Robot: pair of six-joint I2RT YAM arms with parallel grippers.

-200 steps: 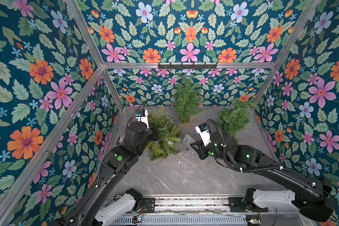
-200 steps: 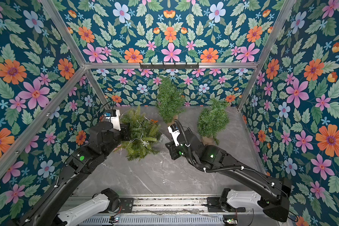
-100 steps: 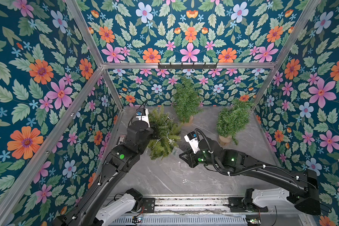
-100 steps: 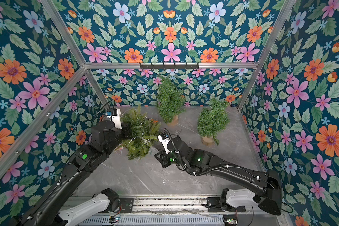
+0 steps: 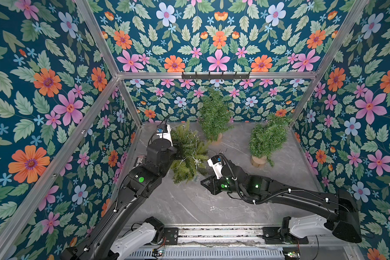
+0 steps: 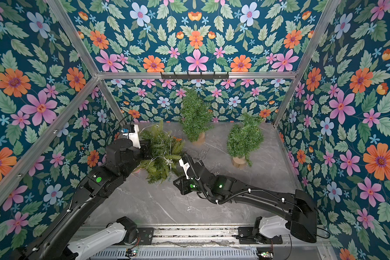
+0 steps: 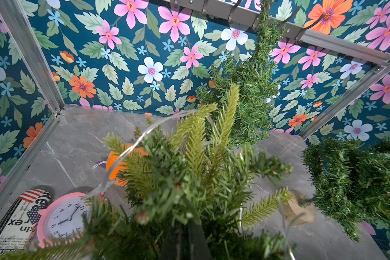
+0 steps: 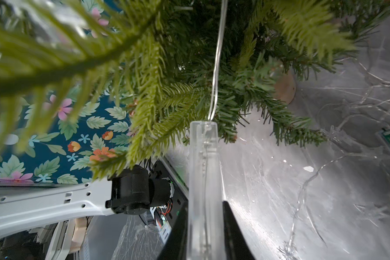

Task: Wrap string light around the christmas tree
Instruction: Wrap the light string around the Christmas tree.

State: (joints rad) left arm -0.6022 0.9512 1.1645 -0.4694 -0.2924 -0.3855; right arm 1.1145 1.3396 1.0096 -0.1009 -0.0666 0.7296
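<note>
Right arm has swung over since a second ago. Back then the right hand (image 5: 203, 182) was out past the middle of the table (image 5: 189, 202). Now it is at the near right side of the christmas tree (image 5: 187, 153), well above the table. Left arm hasn't budged as far as I can see. In the right wrist view the clear fingertips (image 8: 203, 130) are pinched together on the thin wire of the string light (image 8: 217, 67), and the wire runs straight from the tips up into the dark foliage. More of it lies slack on the table on the side toward the middle. The tree is close to the left edge of the table, toward the far left corner, with a few strands draped over it in both top views. The left wrist view shows one loop arching over the top sprigs. The left hand (image 5: 177, 150) is shoved deep into the tree from the left-edge side and closed all the way, but branches hide the fingers, so I can't tell what it's pinching. Two bushier little trees stand on wooden rounds, the middle tree (image 5: 214, 117) by the far edge and the corner tree (image 5: 268, 139) nearer the far right corner. Both are well apart from the hands. A pink alarm clock (image 7: 63, 218) sits by the left edge right beside a flag-print pouch (image 7: 16, 216), with an orange object (image 7: 119, 164) half hidden behind branches.
</note>
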